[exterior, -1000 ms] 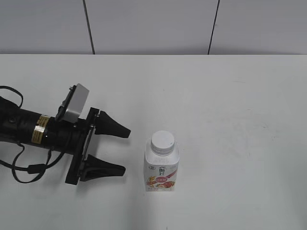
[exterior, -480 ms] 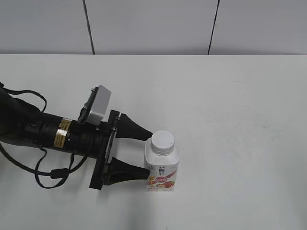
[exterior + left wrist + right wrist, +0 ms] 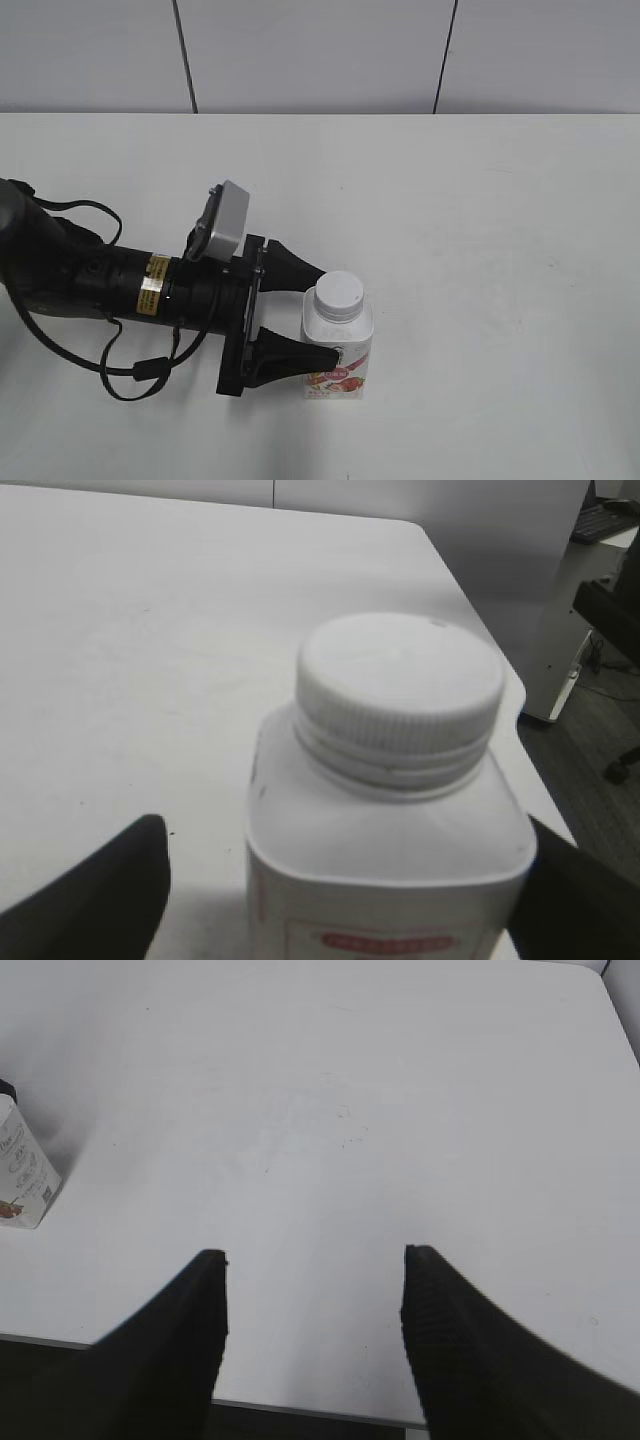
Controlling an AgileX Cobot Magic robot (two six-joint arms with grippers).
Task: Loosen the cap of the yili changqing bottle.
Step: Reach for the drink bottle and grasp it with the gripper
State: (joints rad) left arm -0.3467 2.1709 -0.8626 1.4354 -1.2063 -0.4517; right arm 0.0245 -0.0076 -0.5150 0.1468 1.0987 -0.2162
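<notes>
The yili changqing bottle stands upright on the white table, with a red-pink strawberry label and its white ribbed cap on top. My left gripper lies level with the table and is open, one finger on each side of the bottle's body. In the left wrist view the bottle and cap fill the middle. The left finger stands apart from the bottle and the right finger is at its side. My right gripper is open and empty, and the bottle shows at the far left of its view.
The white table stretches bare to the right and back of the bottle. A grey panelled wall stands behind it. The table's near edge runs just below the right gripper's fingers.
My left gripper has moved right along the table, from well clear of the bottle to having its open fingers on either side of it. The bottle has stayed in place.
</notes>
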